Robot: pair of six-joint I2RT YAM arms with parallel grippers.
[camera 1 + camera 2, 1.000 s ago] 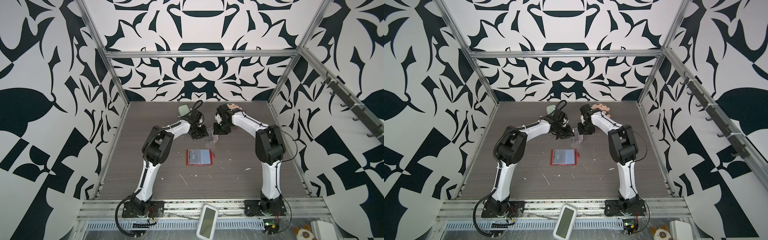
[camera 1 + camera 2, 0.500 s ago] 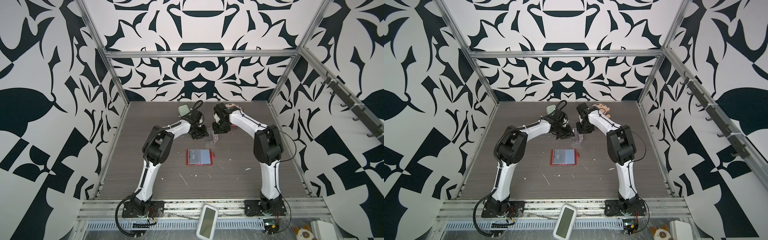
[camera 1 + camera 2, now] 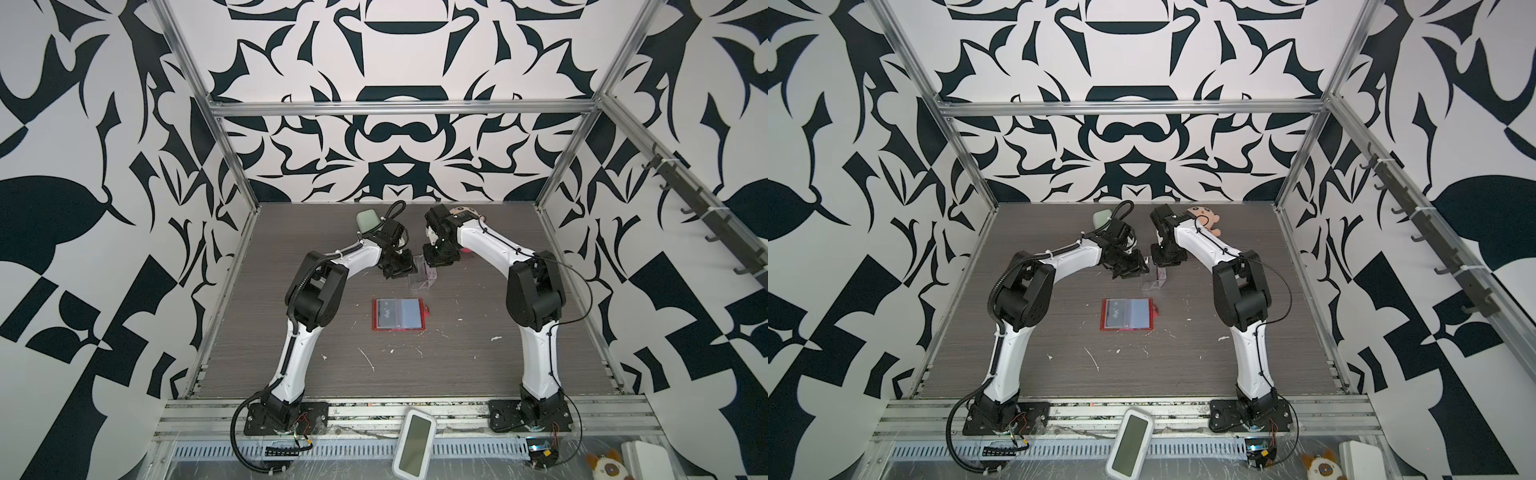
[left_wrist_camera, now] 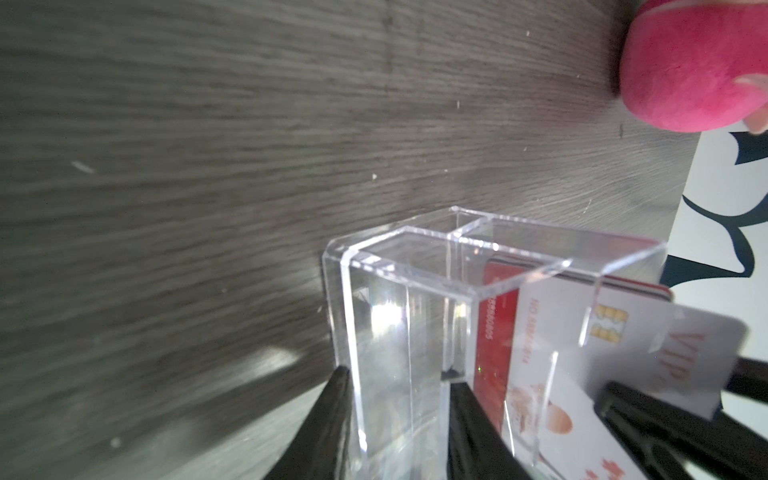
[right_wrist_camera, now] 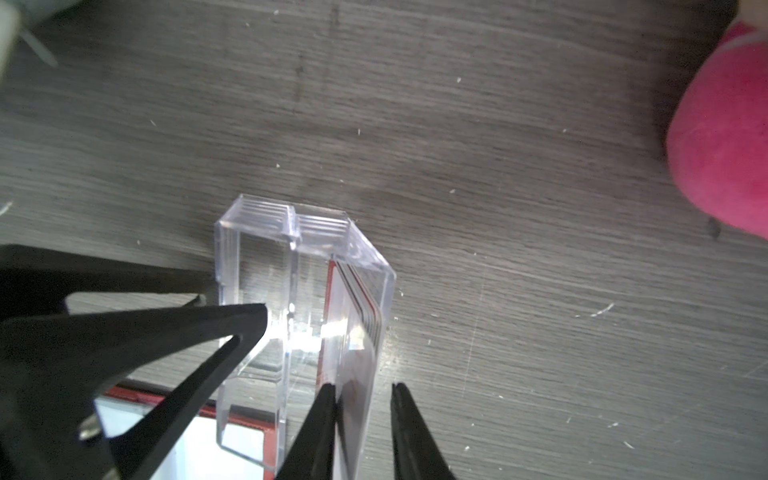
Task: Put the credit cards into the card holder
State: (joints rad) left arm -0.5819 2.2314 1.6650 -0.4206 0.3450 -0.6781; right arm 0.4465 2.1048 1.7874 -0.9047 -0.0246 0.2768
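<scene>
Left tool [image 4: 399, 376] clamped on the clear box [image 4: 382, 316] steadies it — right tool [image 5: 362, 386], jaws apart astride the cards [image 5: 365, 311], should pinch squarely, lift straight.

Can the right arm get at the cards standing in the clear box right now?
Probably yes: the cards stick out of the clear box, the right pincer straddles them with jaws apart, and the left pincer grips the empty compartment, clear of them.
</scene>
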